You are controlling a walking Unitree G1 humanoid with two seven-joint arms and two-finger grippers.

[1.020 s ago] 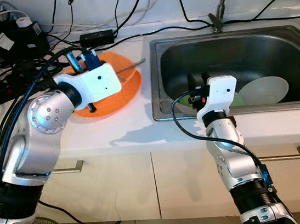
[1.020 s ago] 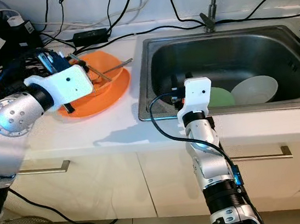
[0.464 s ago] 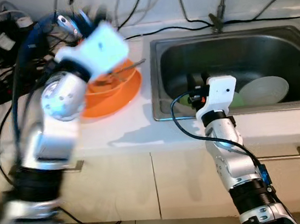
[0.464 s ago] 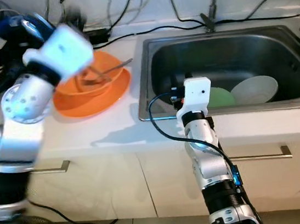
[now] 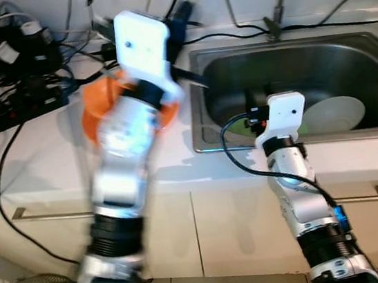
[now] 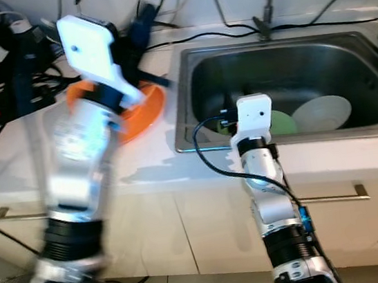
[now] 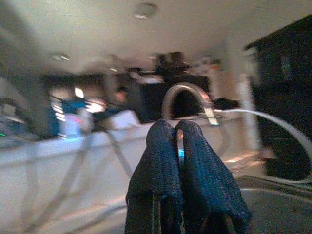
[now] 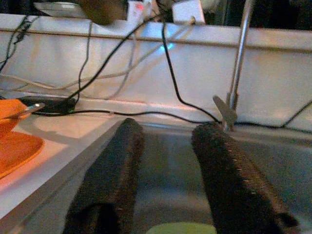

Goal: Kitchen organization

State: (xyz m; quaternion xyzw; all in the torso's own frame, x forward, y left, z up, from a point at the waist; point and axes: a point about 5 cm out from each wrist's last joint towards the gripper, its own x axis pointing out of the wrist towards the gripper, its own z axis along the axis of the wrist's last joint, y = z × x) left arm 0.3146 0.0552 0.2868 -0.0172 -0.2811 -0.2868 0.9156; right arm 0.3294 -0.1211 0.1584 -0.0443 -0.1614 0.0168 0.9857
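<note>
Orange is the colour of the plate on the white counter, close to the left edge of the steel sink. We hold our left gripper high over the back left corner of the sink, and its two black fingers are pressed tight together; we think something thin may be caught between them, but the view is too blurry to be sure. Our right gripper sits just over the front edge of the sink with its fingers wide apart and nothing in them. Down in the sink lie a white bowl and a green plate, side by side. Lots of black cables sprawl along the back edge of the counter, and the tap stands at the back edge of the sink. We could hit the tap or snag a cable if the left arm swings fast, and then a plug or the orange plate might get pulled down. We see the most open room along the front edge of the counter and above the middle of the sink.
</note>
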